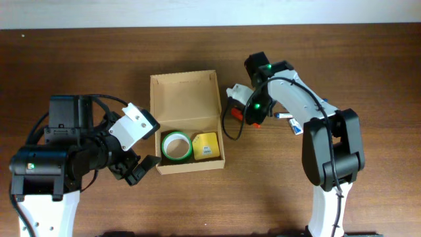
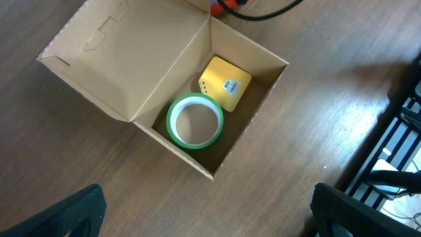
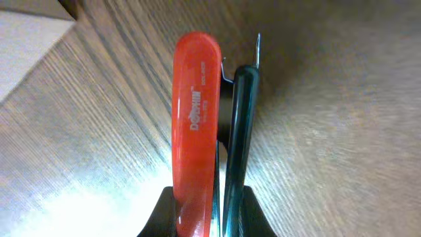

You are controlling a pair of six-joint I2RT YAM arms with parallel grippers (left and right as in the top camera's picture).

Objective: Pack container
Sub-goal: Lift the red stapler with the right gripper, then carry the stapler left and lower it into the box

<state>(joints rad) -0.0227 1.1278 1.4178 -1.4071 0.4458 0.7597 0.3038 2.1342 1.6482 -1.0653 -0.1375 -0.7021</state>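
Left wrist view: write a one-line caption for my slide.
Open cardboard box on a wooden table, holding a green tape roll beside a yellow block.

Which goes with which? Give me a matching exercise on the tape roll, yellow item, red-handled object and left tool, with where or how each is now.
Things:
1. green tape roll
2. yellow item
3. red-handled object
4. left tool

Places or states:
a. clamped in the right tool, outside the container
b. open and empty, beside the container
c. in the container, on the left arm's side
d. in the container, on the right arm's side

Pairs: 1-c, 2-d, 3-a, 4-b
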